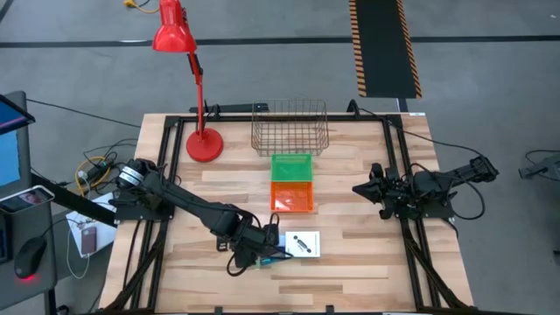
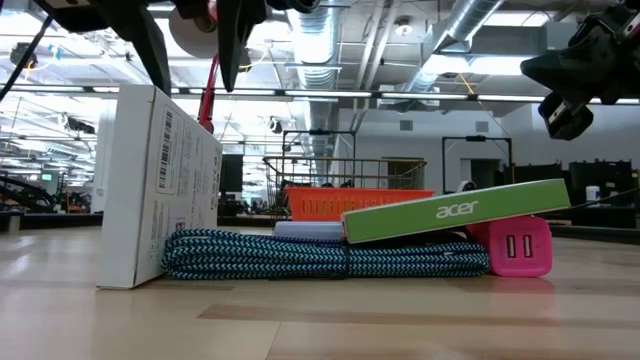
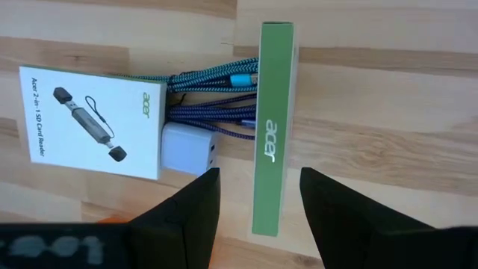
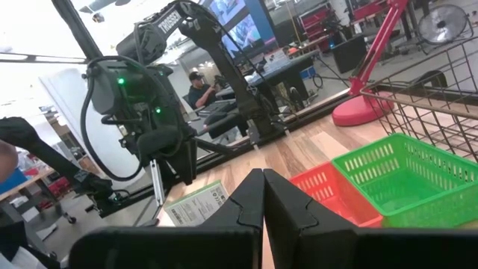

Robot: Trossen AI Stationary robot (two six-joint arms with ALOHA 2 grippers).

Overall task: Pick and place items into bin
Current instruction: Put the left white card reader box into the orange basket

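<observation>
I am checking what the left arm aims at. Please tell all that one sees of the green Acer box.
The green box is long, slim, cardboard-looking, with white "acer" lettering. It stands on its long edge by braided blue cables, beside a white charger. The left gripper stands open astride one end.

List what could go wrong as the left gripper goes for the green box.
The left gripper straddles only one end of the green box, so it may swing when lifted. The box leans on the braided cable and pink charger, so it may slip or drag them. The white box stands on edge and may topple.
</observation>
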